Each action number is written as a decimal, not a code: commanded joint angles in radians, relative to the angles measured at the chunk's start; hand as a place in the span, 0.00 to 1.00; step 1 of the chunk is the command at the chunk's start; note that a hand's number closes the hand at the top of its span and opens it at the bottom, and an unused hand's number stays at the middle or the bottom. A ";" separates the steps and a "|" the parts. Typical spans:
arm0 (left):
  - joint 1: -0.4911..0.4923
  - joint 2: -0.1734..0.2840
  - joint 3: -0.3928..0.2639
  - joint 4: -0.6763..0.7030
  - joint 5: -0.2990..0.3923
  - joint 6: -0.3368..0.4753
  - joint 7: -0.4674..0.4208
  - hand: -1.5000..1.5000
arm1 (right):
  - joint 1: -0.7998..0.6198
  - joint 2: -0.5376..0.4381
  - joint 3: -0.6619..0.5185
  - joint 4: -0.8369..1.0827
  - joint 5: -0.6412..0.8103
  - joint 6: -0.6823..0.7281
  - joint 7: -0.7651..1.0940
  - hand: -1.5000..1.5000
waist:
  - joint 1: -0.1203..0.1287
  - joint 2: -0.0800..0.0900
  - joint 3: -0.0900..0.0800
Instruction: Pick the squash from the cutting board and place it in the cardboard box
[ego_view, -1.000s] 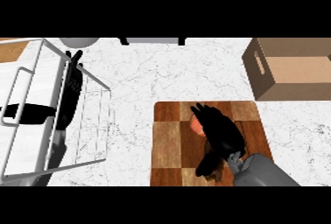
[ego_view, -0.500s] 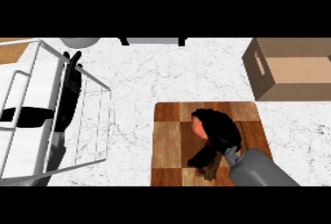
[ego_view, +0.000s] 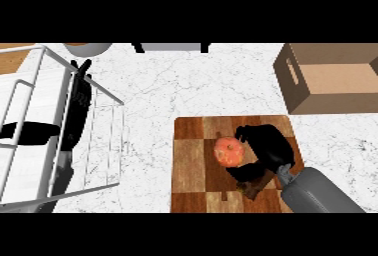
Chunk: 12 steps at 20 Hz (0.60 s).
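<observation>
Resting on the middle of the checkered wooden cutting board (ego_view: 193, 165), the orange squash (ego_view: 229, 151) lay just left of the robot's right hand (ego_view: 267, 145), which came in over the board's right side on a grey forearm (ego_view: 316, 192) from the lower right corner of the counter (ego_view: 192, 95). The black fingers (ego_view: 247, 132) bent around the squash's upper right side and the thumb (ego_view: 247, 174) sat below it, so the hand cupped the squash from the right, its left half plainly showing; whether the fingers pressed against the skin could not be told. The squash sat on the board, a separate dark object lying beneath the hand. The cardboard box (ego_view: 332, 77) stood open at the counter's upper right corner, well apart from the board, a slot handle in its left wall. Along the counter's left edge stood a white wire rack (ego_view: 44, 135), and the left hand (ego_view: 80, 75) showed beside it with fingers straight and pointing up, holding nothing. A grey bowl (ego_view: 87, 48) showed at the counter's top edge.
</observation>
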 joint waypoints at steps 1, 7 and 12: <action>0.039 0.015 -0.106 0.033 -0.021 -0.096 0.051 0.50 | 0.091 -0.228 -0.064 -0.033 -0.050 -0.022 -0.226 1.00 | -0.050 0.014 0.007; 0.065 0.031 -0.112 0.002 -0.010 -0.112 0.055 0.50 | 0.167 -0.410 -0.222 -0.012 -0.107 -0.162 -0.483 1.00 | -0.041 0.010 0.007; 0.075 0.011 -0.133 0.020 -0.029 -0.099 0.029 0.50 | 0.170 -0.443 -0.331 -0.023 -0.132 -0.251 -0.527 1.00 | -0.033 0.012 0.005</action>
